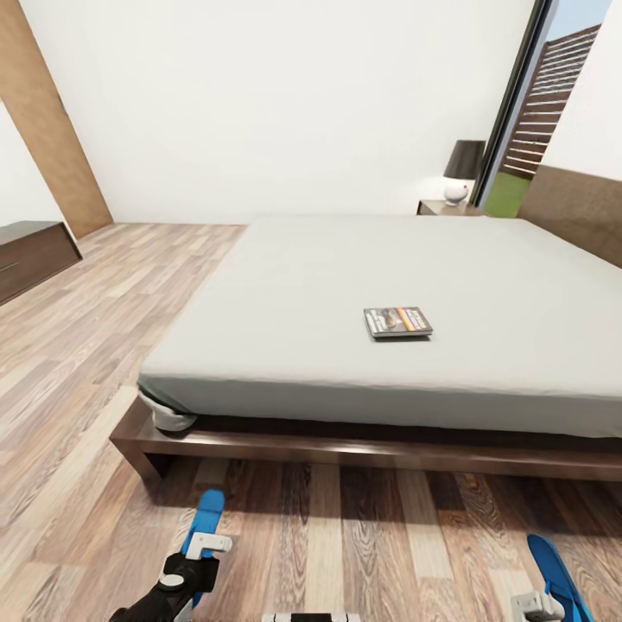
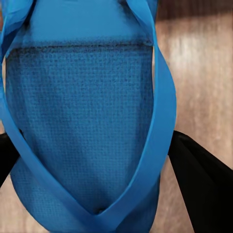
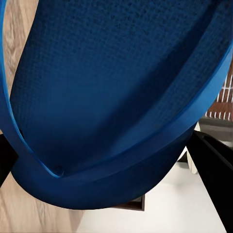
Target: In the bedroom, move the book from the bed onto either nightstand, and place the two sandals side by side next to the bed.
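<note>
Left gripper (image 1: 200,553) is clamping one blue sandal (image 1: 206,518), right gripper (image 1: 537,605) is clamping the other sandal (image 1: 553,574), both low over the floor (image 1: 78,345) by the bed (image 1: 345,276). Book (image 1: 397,322) is lying on the mattress.

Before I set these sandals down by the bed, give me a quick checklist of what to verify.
1. Left gripper holds the left sandal: ok, it sits between the fingers.
2. Right gripper holds the right sandal: ok.
3. Floor before the bed free: ok.
4. Sandals parallel: cannot tell.
5. Book off the mattress: not ok.
6. Nightstand in sight: ok, holds a lamp.
</note>
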